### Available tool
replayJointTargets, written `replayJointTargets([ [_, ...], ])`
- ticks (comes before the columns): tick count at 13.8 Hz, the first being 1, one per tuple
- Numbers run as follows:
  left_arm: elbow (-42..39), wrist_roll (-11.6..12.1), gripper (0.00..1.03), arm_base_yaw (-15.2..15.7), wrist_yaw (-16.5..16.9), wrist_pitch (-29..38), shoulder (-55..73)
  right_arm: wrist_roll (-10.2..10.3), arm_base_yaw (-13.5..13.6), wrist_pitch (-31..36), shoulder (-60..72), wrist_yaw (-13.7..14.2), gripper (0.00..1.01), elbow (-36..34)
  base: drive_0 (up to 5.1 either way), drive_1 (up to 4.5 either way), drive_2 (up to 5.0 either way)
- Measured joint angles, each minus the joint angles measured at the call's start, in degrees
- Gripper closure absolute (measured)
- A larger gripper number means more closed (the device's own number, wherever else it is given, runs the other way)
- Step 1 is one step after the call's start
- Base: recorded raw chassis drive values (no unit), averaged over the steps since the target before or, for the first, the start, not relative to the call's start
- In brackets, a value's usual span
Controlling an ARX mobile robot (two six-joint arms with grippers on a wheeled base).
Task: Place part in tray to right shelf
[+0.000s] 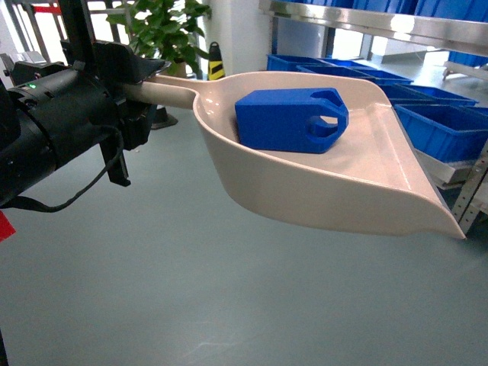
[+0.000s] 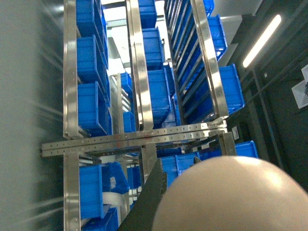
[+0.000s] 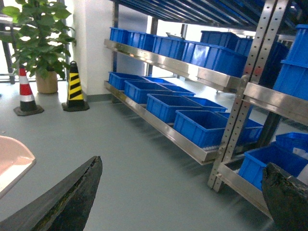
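Part (image 1: 290, 120), a glossy blue angular block, is lying inside the smooth beige tray (image 1: 358, 198); the left gripper (image 1: 141, 84) is clamping its handle. Right gripper (image 3: 178, 192) is hanging wide open, empty, near the steel right shelf (image 3: 192, 144).

**Where everything sits**

I see the small bright blue plastic block (image 1: 290, 120) lying inside the big beige plastic scoop tray (image 1: 358, 194), near its back wall. The tray's long handle points left into my left gripper (image 1: 141, 95), and its wide lip points right. The shiny steel shelf rack (image 3: 192, 72) stands to the right, behind the tray, with big blue plastic crates (image 3: 202, 126) in rows on it. A leafy green potted plant (image 3: 41, 43) stands far back on the left, with two striped cones (image 3: 74, 89) beside it.
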Motion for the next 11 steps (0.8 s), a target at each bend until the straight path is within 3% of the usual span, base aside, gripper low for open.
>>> replayJointTargets([
  [11,0.00,0.00,0.90,-0.02,0.02,0.00,0.00,0.00,0.00,-0.04,0.00,0.02,0.03,0.00,-1.6,-1.55,-1.6],
])
